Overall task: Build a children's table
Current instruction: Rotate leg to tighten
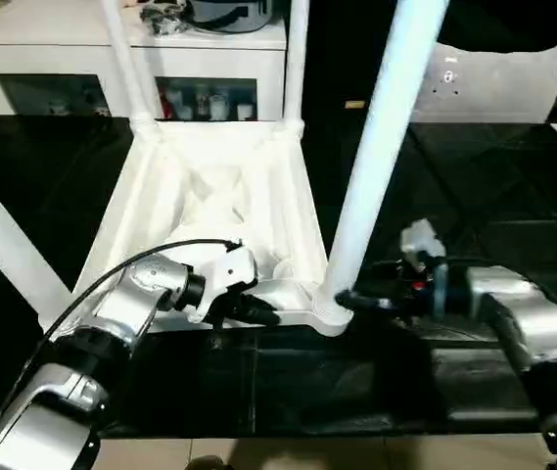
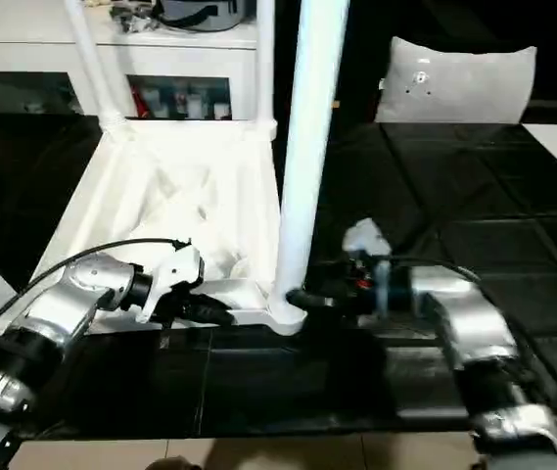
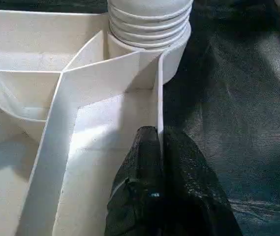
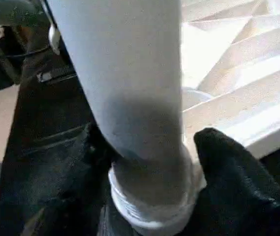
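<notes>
White plastic: the table top (image 1: 209, 211) lies upside down on the black padded surface (image 1: 493, 225), ribbed underside up, so the corner sockets face the robot and can take legs.
Near-right leg: the leg (image 1: 376, 157) stands in the near-right corner socket (image 1: 329, 311), rising out of the top of the head views; its ribbed end shows at the socket mouth in the left wrist view, so by the look of it it is not yet fully home.
Other legs: two far legs (image 1: 296, 59) stand upright in the back corners, and a fourth (image 1: 4, 245) leans out at the near left.
Left end effector: the left end effector (image 3: 159, 167) is pinched shut on the thin rim wall of the top just beside that socket, probably to keep the top from shifting while the leg is worked.
Right end effector: the right end effector (image 4: 149, 162) has a black finger on either side of the leg's base, low down near the socket; whether it presses the leg, one cannot tell.
Beyond: a grey cushion (image 1: 498, 83) and a white glass-door cabinet (image 1: 121, 69) sit behind.
</notes>
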Tool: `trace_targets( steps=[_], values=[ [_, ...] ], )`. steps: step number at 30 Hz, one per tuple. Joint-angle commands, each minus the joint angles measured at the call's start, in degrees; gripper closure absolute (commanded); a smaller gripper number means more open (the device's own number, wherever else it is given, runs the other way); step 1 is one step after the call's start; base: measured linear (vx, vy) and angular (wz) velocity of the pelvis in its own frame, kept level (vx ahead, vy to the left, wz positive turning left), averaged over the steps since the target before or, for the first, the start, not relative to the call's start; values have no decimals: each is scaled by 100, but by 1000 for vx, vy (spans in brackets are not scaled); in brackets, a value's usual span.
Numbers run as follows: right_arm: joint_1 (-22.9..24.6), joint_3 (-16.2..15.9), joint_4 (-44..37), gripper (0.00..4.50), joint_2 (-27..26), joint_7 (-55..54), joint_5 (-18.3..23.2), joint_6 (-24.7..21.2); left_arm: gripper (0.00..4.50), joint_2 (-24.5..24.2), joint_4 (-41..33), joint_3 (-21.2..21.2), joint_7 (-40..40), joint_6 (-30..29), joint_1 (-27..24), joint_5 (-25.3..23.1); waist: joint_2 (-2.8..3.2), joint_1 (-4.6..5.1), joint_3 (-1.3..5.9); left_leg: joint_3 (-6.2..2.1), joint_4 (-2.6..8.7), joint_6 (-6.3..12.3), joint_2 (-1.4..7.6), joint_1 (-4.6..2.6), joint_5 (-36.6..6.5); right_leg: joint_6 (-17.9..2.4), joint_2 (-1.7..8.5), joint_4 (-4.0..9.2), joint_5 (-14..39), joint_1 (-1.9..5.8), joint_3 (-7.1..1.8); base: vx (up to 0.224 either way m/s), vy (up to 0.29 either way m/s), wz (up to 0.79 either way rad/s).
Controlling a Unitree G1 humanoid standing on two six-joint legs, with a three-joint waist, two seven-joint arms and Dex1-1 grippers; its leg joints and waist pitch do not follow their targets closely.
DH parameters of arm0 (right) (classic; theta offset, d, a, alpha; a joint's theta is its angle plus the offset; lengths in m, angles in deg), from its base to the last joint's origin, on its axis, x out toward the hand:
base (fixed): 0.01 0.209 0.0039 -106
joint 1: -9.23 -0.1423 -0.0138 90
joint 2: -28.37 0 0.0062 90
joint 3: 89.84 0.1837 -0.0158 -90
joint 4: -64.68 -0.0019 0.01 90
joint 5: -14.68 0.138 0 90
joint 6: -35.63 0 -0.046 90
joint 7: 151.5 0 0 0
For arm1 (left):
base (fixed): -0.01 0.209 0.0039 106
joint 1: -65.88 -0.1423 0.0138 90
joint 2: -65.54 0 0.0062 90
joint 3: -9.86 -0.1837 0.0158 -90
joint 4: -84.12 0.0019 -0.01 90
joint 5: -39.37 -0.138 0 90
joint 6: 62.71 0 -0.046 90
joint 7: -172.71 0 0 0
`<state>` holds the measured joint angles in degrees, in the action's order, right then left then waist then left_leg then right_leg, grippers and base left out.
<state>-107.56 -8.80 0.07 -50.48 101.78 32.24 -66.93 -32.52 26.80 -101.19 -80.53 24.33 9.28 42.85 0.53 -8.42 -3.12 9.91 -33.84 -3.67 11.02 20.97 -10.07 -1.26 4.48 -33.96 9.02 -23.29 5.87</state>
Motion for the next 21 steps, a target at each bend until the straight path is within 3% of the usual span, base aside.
trace_targets(
  steps=[1, 2, 3, 5, 10, 15, 19, 20, 21],
  values=[
    [-139, -38, 86, 185, 8, 97, -73, 110, 450, 67, -205, -70, -36, -106, -140, -12, -79, -13, 390, -55, 390, 255, 261, -50, -1274, -992, 485, 421, 2062, 300, -295, 0, 0, 0],
    [-148, -45, 98, 198, 5, 105, -81, 122, 450, 67, -217, -70, -32, -114, -147, -14, -84, -14, 387, -58, 392, 247, 259, -56, -1288, -957, 485, 429, 2127, 303, -302, 0, 0, 0],
    [-209, -80, 177, 204, -27, 120, -128, 186, 450, 67, -250, -74, -18, -141, -167, -32, -37, -24, 391, -68, 393, 229, 266, -61, -1313, -942, 492, 422, 2150, 301, -306, 0, 0, 0],
    [-262, -112, 233, 209, -78, 97, -149, 222, 450, 63, -231, -86, -4, -130, -164, -62, -64, -9, 387, -61, 394, 220, 251, -56, -1364, -910, 481, 445, 2221, 301, -300, 0, 0, 0],
    [-294, -102, 215, 241, -152, 184, -102, 154, 450, 93, -269, -55, 81, -223, -166, -67, -50, -3, 378, -73, 406, 183, 254, -74, -1491, -830, 482, 472, 2443, 294, -299, 0, 0, 0],
    [-2, -24, -308, 253, -191, 182, 221, -351, 450, 236, -406, 123, 426, -653, -180, -18, -94, -13, 390, -67, 399, 234, 260, -61, -1285, -878, 475, 433, 2172, 308, -316, 0, 0, 0],
    [115, -20, -540, 253, -281, -267, 74, -602, 450, 383, -443, 230, 847, -1009, -129, -87, -84, -11, 382, -63, 399, 215, 248, -64, -1309, -890, 469, 444, 2215, 297, -307, 0, 0, 0],
    [139, 79, -636, 253, -570, -1173, -137, -873, 450, 632, -573, 364, 1323, -1430, -43, -68, -68, 1, 367, -65, 408, 161, 244, -65, -1381, -821, 470, 467, 2385, 292, -311, 0, 0, 0],
    [139, 79, -636, 253, -570, -1173, -137, -873, 450, 632, -573, 364, 1323, -1430, -43, -68, -70, 17, 354, -73, 419, 123, 244, -73, -1407, -804, 463, 475, 2463, 280, -308, 0, 0, 0]
  ],
)
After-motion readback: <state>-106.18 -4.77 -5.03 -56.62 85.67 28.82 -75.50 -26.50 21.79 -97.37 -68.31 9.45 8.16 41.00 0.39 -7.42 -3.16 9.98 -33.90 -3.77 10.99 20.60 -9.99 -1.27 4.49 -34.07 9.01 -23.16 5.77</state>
